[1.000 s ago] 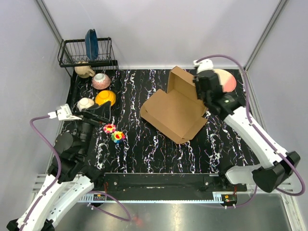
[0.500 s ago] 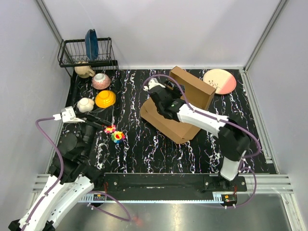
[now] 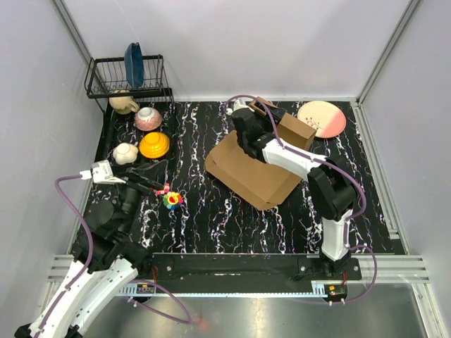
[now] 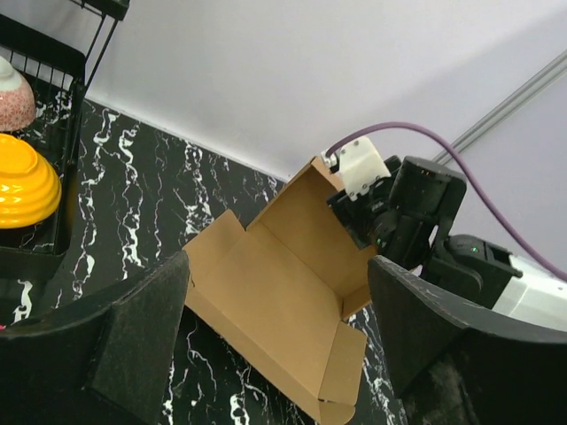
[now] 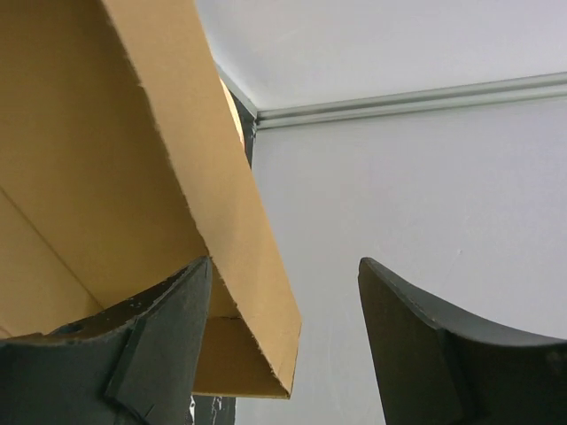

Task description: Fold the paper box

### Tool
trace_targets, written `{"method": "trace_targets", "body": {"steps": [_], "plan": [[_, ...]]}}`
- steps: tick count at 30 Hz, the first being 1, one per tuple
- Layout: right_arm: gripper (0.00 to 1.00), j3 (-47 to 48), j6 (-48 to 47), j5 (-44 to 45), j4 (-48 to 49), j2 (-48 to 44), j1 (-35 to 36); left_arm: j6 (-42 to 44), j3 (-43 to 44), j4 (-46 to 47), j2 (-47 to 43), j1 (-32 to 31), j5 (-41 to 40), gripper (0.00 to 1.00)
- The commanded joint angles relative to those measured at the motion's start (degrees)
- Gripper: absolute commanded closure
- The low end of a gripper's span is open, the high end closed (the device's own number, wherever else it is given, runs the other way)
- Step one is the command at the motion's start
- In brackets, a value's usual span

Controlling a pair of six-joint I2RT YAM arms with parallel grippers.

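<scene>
Paper box (image 3: pixel 250 169) lies open at desk (image 3: pixel 211 218) ctr, rear flap up. R pincer (image 5: pixel 283 261) spread at box's 12 o'clock, flap edge beside one finger. L pincer (image 4: pixel 279 261) spread, empty, at desk's 9 o'clock.

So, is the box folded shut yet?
Open. The box lies with base flat, lid flap raised at the back, inside showing.
</scene>
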Motion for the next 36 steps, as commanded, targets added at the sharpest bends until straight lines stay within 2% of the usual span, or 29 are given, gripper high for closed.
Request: {"method": "trace_targets", "body": {"steps": [1, 11, 14, 21, 25, 28, 31, 32, 34, 36], "plan": [[0.28, 2.79, 0.76, 0.62, 0.82, 1.04, -1.67, 1.05, -0.64, 0.44, -0.08, -0.05, 2.69, 0.16], [0.29, 5.42, 5.24, -0.88, -1.04, 6.13, -2.81, 1.31, -1.43, 0.79, 0.62, -0.05, 3.84, 0.16], [0.30, 7.70, 7.96, -1.32, -5.16, 7.54, -4.22, 1.31, -1.52, 0.62, 0.62, -0.05, 4.19, 0.16], [0.49, 8.68, 10.34, -1.94, -8.33, 8.51, -6.06, 1.22, -1.96, 0.79, 0.97, -0.05, 4.80, 0.16], [0.70, 9.12, 10.17, -1.76, -8.33, 8.25, -6.33, 1.23, -2.05, 0.79, 0.80, -0.05, 5.07, 0.16], [0.77, 8.86, 9.91, -1.50, -8.24, 8.07, -6.33, 1.22, -2.31, 1.05, 0.71, -0.05, 5.07, 0.16], [0.90, 8.33, 10.16, -0.88, -8.33, 7.37, -6.33, 1.23, -2.40, 0.97, 0.54, -0.05, 5.15, 0.16], [0.97, 8.50, 10.43, -0.88, -8.59, 6.94, -6.24, 1.23, -2.31, 0.97, 0.45, -0.05, 5.07, 0.16], [1.00, 9.46, 12.96, -0.88, -10.52, 5.44, -6.16, 1.23, -2.40, 1.05, 0.36, -0.05, 4.89, 0.16], [1.00, 11.22, 16.66, -1.76, -16.81, 3.34, -6.16, 1.23, -2.31, 1.32, 0.45, 0.04, 4.89, 0.16]]}}
